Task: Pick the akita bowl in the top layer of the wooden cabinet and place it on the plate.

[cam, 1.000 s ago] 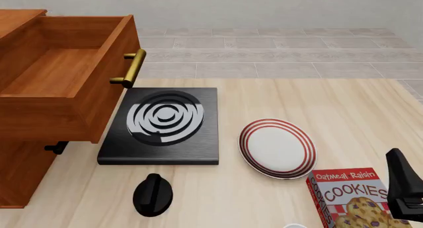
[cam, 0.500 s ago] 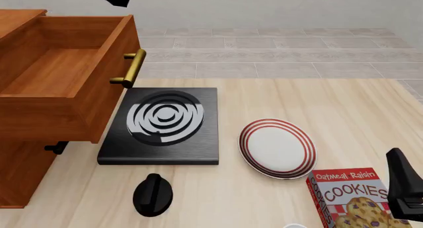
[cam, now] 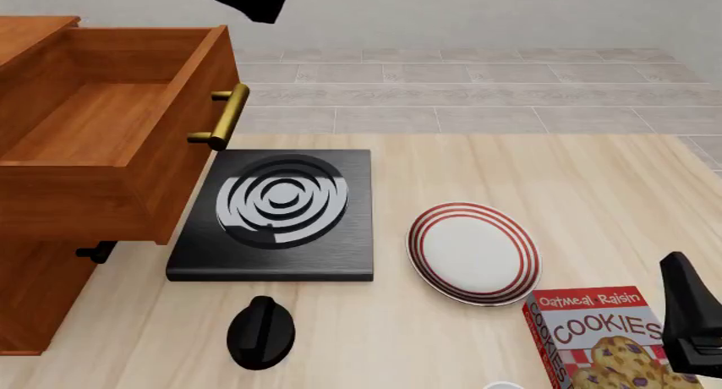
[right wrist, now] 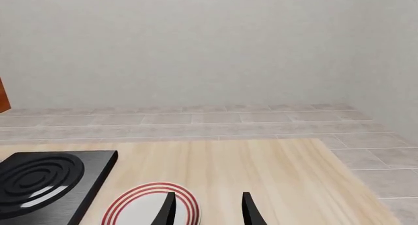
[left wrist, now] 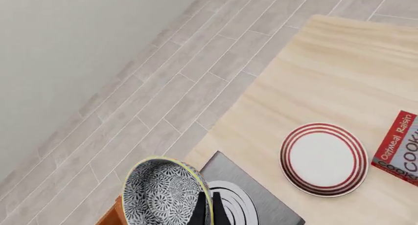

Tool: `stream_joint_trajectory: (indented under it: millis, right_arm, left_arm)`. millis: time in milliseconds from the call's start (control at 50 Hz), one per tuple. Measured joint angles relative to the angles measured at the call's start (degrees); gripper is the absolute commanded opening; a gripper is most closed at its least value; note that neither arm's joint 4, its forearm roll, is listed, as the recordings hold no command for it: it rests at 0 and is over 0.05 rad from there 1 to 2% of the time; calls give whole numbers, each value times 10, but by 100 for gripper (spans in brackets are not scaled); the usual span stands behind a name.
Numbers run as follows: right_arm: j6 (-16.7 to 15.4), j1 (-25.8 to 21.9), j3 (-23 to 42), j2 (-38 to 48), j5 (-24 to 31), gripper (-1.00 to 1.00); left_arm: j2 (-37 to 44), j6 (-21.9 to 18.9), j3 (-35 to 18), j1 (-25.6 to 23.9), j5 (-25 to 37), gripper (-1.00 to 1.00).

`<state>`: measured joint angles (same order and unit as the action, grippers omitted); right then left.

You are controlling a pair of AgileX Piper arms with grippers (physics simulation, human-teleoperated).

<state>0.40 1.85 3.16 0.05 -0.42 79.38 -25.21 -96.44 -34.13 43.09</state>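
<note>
The akita bowl (left wrist: pixel 164 194) is up in the air, pinched at its rim by the left hand (left wrist: pixel 207 211), whose two dark fingers sit close together on the near edge of the bowl at the bottom of the left wrist view; in the front view only a black piece of that arm shows at the top edge, left of centre, and the bowl itself is out of frame there, so it rides high above the desk (cam: pixel 564 178); the top layer (cam: pixel 107 135) of the wooden cabinet (cam: pixel 34 296) stands pulled out at the left of the front view with nothing visible on the part of its floor that shows; what matters now is the plate (left wrist: pixel 324 158), which in the left wrist view lies to the right of the bowl and a little higher in the frame, well apart from it, past the black stove (cam: pixel 276 213); so the carry, as I judge it, has to go across the stove and then down; the right hand (right wrist: pixel 207 210) hangs low, at the far right of the front view, well apart from the plate (right wrist: pixel 149 205), fingers parted and holding nothing, but the bowl belongs to the left.
</note>
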Motion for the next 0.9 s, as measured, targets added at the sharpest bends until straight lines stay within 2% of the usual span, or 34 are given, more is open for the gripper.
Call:
stream_joint_trajectory:
  millis: [500, 900]
  right_arm:
    - [9, 1, 3, 0, 3, 100]
    - [18, 0, 6, 0, 7, 100]
  left_arm:
    - [34, 14, 4, -46, -38, -100]
    - [60, 20, 31, -76, -86, -100]
